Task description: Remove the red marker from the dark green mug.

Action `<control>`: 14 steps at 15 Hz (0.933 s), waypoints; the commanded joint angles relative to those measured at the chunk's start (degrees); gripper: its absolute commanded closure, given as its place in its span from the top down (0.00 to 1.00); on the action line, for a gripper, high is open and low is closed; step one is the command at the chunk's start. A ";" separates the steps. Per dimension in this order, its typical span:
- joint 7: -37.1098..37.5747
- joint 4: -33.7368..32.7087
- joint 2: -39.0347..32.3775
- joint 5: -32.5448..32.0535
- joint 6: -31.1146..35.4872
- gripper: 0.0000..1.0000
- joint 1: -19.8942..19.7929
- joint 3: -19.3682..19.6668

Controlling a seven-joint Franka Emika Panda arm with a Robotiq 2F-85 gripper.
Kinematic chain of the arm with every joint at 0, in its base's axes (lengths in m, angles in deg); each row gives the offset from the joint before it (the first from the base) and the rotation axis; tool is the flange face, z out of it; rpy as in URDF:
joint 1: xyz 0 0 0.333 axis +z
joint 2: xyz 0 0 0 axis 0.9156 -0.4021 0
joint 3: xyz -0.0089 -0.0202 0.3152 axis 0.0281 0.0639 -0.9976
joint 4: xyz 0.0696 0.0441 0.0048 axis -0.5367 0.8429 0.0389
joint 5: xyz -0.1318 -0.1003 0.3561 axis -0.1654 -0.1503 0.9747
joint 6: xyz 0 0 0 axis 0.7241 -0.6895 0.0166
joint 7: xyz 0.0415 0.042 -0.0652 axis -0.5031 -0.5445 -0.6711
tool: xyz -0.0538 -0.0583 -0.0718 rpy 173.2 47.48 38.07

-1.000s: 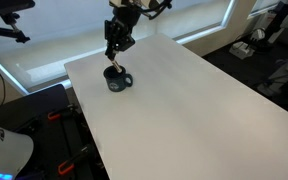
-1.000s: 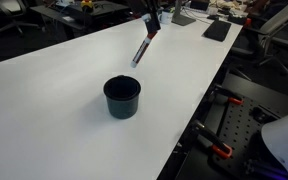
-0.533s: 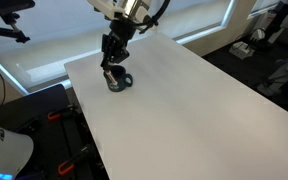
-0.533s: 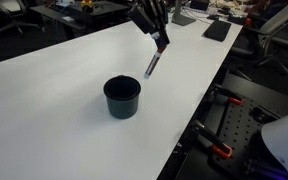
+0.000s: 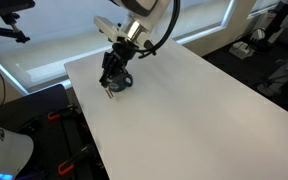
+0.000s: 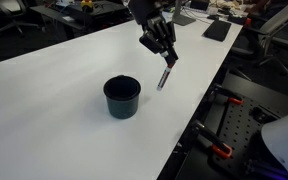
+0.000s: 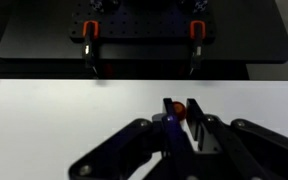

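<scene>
Jaws narrow, my gripper (image 6: 168, 58) was clamped on the upper end of the red marker (image 6: 165, 76). The marker hung below my fingertips, tilted well off upright. It was fully out of the dark green mug (image 6: 122, 96) and apart from it, on the side nearer the table's edge. Its lower tip was above the white table (image 6: 54, 70), not touching the surface. The mug stood upright on the table, mouth up. In an exterior view from another side, I hung in front of the mug (image 5: 126, 82) and hid part of it, with the marker's tip just beside its base. In the wrist view, a bit of red showed between my dark fingers (image 7: 206, 132) over the white tabletop. Beyond the table's edge lay a black board (image 7: 144, 45) with two red-handled clamps (image 7: 90, 33).
</scene>
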State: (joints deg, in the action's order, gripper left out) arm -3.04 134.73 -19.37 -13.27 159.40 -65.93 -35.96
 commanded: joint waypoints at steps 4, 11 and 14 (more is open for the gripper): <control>-7.43 0.81 -5.99 1.43 6.85 0.04 -1.64 0.80; -15.30 0.80 -8.58 2.88 8.26 0.37 -4.12 0.29; -14.15 0.27 -8.46 2.03 6.97 0.33 -3.59 0.76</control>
State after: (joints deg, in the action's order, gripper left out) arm -17.16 135.17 -27.77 -11.29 166.53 -69.68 -35.36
